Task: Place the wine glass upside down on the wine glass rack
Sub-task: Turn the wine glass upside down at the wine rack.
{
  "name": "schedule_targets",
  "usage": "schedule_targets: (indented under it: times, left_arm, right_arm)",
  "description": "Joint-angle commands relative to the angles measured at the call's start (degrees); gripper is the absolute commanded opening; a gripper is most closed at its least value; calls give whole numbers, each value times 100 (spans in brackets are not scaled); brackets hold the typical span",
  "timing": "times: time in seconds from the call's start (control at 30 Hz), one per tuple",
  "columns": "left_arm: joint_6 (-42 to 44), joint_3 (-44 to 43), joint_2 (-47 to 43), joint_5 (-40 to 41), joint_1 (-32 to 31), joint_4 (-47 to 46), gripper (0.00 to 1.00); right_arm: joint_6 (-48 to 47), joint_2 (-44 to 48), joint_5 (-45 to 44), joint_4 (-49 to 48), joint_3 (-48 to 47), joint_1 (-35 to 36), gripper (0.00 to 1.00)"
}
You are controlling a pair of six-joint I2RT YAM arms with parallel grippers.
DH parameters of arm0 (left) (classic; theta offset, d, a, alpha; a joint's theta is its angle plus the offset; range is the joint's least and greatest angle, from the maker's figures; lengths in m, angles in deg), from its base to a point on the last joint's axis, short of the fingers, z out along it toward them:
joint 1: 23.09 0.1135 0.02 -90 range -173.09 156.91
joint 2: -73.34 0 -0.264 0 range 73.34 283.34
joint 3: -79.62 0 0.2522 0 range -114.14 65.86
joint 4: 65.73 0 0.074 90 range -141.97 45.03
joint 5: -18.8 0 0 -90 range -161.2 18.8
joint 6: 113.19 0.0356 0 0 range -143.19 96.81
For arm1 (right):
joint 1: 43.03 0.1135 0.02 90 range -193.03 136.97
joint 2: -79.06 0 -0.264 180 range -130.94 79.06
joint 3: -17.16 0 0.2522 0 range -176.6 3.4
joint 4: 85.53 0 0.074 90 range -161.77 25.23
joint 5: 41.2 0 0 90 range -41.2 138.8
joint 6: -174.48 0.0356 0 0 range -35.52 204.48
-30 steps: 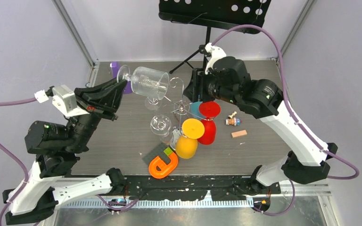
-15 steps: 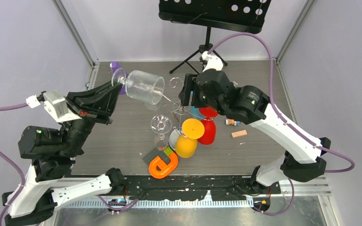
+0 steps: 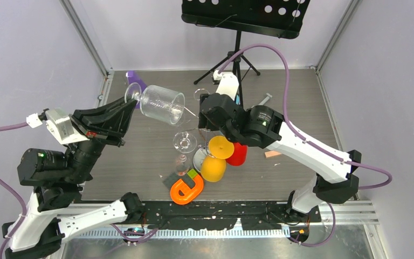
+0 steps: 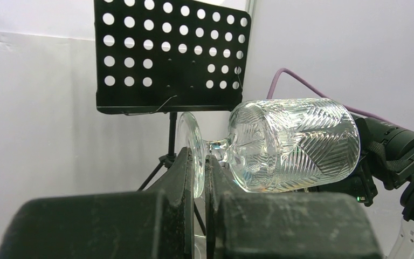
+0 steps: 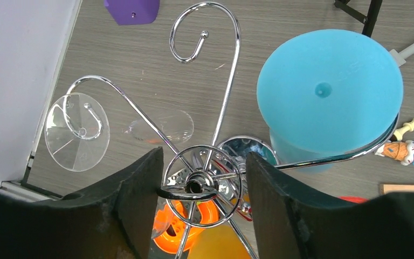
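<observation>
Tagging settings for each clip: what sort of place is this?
Likely a lab test cell, not a home: plain panel walls on metal corner posts box in a table carrying two cabled robot arms.

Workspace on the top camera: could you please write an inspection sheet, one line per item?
Surface: grey wood-grain table, crowded in the middle.
Job's things: wine glass held sideways in the air; wine glass rack upright mid-table.
Clutter: blue cup, yellow cup, red cup and clear glass at the rack; orange U-shape; purple block; toy figure.
Grippers: left gripper, fingers clamp the glass's foot; right gripper, fingers either side of the rack's hub, contact unclear.
Cables: purple cable loops over the right arm.
Surroundings: black music stand behind; pale walls.
</observation>
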Motion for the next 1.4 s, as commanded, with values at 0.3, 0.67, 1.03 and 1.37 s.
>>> schedule_targets:
  times: [0.3,0.67,1.03,1.37]
  left_arm:
    - [-285,35,-102,-86,-1,-457,0]
    - [-341,96,-100,-8,4,-434,0]
    - [-344,110,-96,69,1,-394,0]
    - [-309,105,-19,120,0,-410,0]
  right_arm:
    - [-159,-121,-784,-64,-214,243,34]
    - [-1141,116,-282,-794,374,286,27]
    - [-2277,407,687,-1123,871,-26,24]
    - [-3314,646,2331,-1330,986,-738,18]
